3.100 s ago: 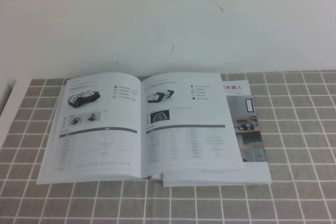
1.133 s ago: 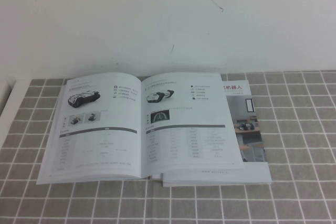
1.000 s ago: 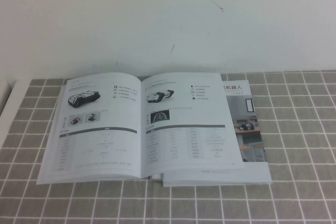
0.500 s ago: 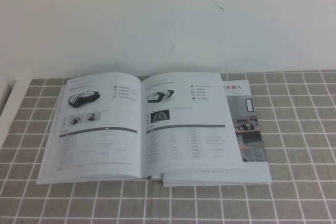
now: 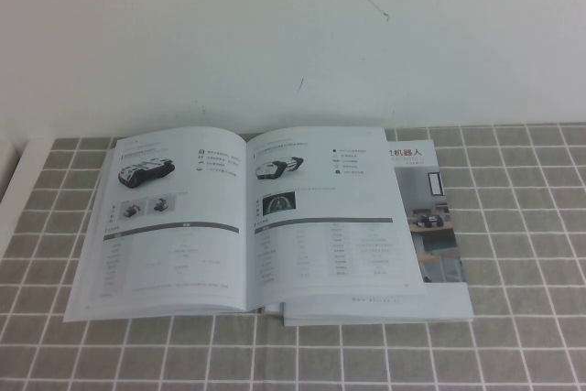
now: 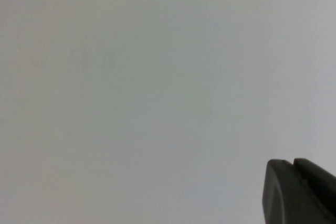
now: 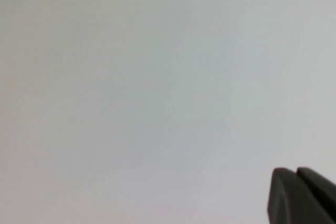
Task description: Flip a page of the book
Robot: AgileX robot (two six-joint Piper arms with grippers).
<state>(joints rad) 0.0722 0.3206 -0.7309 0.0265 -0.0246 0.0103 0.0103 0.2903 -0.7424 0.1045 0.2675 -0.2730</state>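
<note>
A grey checked tablecloth (image 5: 513, 226) meets a white wall (image 5: 293, 34) behind the open book (image 5: 247, 222). The right gripper (image 7: 296, 174), closed and empty, and the left gripper (image 6: 293, 163), fingers seemingly together, face blank wall.

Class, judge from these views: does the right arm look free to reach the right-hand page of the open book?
Probably yes. The page lies flat on the book with nothing over it. The right gripper is shut, off the high view, facing blank wall, like the left gripper.

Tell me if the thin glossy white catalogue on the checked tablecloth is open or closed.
Open. The catalogue lies flat, two printed pages spread either side of its centre fold. Neither the left gripper nor the right gripper is near it.
</note>
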